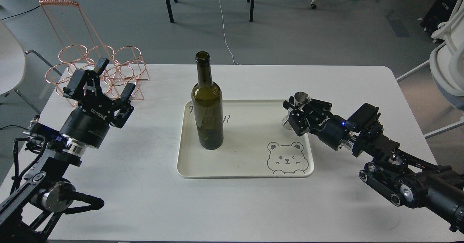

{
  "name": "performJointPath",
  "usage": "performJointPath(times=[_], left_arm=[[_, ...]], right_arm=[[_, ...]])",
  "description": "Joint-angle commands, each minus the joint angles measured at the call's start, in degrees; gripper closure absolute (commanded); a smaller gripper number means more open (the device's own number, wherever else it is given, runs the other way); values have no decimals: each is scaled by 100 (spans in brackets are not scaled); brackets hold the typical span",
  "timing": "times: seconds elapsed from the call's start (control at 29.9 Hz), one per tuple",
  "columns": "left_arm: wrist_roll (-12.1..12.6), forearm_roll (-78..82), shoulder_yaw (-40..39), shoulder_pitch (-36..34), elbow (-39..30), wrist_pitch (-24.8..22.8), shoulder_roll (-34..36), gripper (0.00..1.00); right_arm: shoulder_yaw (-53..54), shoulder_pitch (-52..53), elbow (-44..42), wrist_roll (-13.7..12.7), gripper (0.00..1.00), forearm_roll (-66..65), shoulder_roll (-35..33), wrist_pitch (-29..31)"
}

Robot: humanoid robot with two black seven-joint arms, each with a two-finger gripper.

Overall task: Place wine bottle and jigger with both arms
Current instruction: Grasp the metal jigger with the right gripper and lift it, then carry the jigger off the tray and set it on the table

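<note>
The dark olive-green wine bottle (207, 109) stands upright on the left part of the cream tray (246, 163). The small steel jigger (300, 101) is held in my right gripper (294, 112), lifted a little above the tray's right back corner and tilted. The right fingers are closed around its waist. My left gripper (102, 80) is open and empty over the table's left side, well left of the bottle, in front of the copper rack.
A copper wire rack (98, 67) stands at the table's back left corner. The tray has a bear drawing (286, 158) at its front right. The white table (232, 199) has chairs and table legs beyond it.
</note>
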Motion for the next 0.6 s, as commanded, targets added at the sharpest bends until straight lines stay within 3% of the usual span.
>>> performJointPath(times=[0.0,0.27,0.57], left_arm=[[1,0,-2,-4,-24,0,0,2],[1,0,7,-4,-24,0,-8,2],[1,0,7,-4,-33,0,-26,2]], right_arm=[[470,-168,111,-1,72,281,-314,0],[524,-572,-108,-1,72,1108,-1018,0],[436,-704,-960,-1,71,1390,-1053,0]])
